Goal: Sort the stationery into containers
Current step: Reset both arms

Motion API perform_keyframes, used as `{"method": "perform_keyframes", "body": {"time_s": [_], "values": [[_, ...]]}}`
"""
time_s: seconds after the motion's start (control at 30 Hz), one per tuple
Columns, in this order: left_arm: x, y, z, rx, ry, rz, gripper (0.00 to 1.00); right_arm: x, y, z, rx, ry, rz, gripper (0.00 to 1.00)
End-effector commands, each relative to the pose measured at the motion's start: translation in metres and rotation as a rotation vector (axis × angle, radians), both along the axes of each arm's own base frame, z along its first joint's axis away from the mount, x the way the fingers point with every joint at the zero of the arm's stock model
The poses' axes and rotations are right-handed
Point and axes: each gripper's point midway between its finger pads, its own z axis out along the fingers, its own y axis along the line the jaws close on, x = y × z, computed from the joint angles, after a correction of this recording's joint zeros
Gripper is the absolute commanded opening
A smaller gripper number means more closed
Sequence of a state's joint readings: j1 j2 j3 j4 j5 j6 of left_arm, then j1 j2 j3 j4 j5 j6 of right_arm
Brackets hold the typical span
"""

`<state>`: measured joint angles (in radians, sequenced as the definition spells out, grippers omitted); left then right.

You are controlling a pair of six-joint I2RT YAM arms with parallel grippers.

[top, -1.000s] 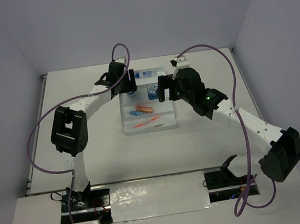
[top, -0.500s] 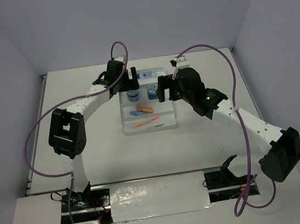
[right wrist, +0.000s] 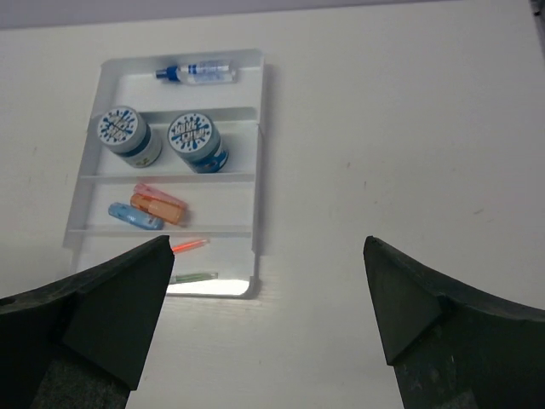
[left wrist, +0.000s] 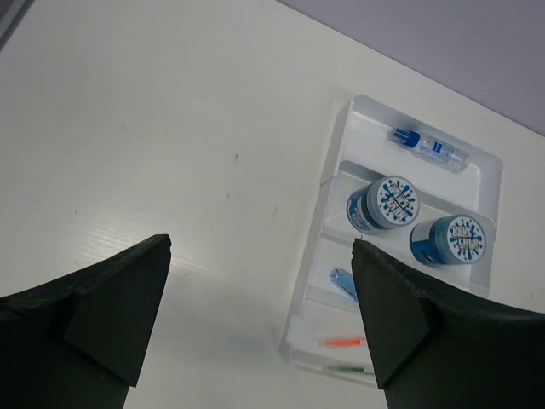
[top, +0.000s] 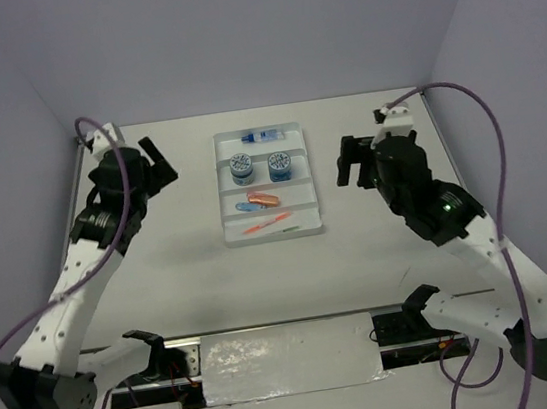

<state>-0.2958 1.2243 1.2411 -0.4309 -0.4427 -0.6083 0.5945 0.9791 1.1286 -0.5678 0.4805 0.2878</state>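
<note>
The white tray (top: 221, 186) holds all the stationery I can see. A white-blue tube (top: 270, 135) lies in its far compartment. Two round blue-white tubs (top: 242, 168) (top: 281, 166) stand in the second. Short blue, orange and pink sticks (top: 258, 202) share the third, and thin orange and green pens (top: 271, 225) lie in the nearest. My left gripper (top: 159, 162) hangs open and empty left of the tray (left wrist: 332, 162). My right gripper (top: 352, 162) is open and empty to its right, looking down past the tray's near corner (right wrist: 260, 170).
White walls close in the table on the left, back and right. The arm bases and a strip of shiny tape (top: 288, 349) line the near edge. Purple cables (top: 461, 99) loop off both arms.
The left gripper opened and left a second tub in the tray. Both arms then drew back from over the tray, left arm to the left, right arm to the right.
</note>
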Motion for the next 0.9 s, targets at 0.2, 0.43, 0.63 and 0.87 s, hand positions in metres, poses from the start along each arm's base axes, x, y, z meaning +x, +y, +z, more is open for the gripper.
{"method": "perform_keyframes", "body": {"time_s": [0.2, 0.43, 0.63, 0.87], "values": [[-0.104, 0.019, 0.018, -0.027, -0.119, -0.065, 0.99, -0.072, -0.066, 0.036, 0.005, -0.084, -0.075, 1.00], [-0.157, 0.064, 0.010, 0.131, -0.114, 0.012, 0.99, -0.122, -0.106, 0.062, 0.120, -0.270, -0.114, 1.00], [-0.180, 0.081, 0.011, 0.139, -0.205, 0.059, 0.99, -0.134, -0.116, 0.056, 0.140, -0.325, -0.110, 1.00], [-0.199, 0.099, 0.016, 0.103, -0.285, 0.147, 0.99, -0.126, -0.110, 0.049, 0.121, -0.289, -0.107, 1.00]]}}
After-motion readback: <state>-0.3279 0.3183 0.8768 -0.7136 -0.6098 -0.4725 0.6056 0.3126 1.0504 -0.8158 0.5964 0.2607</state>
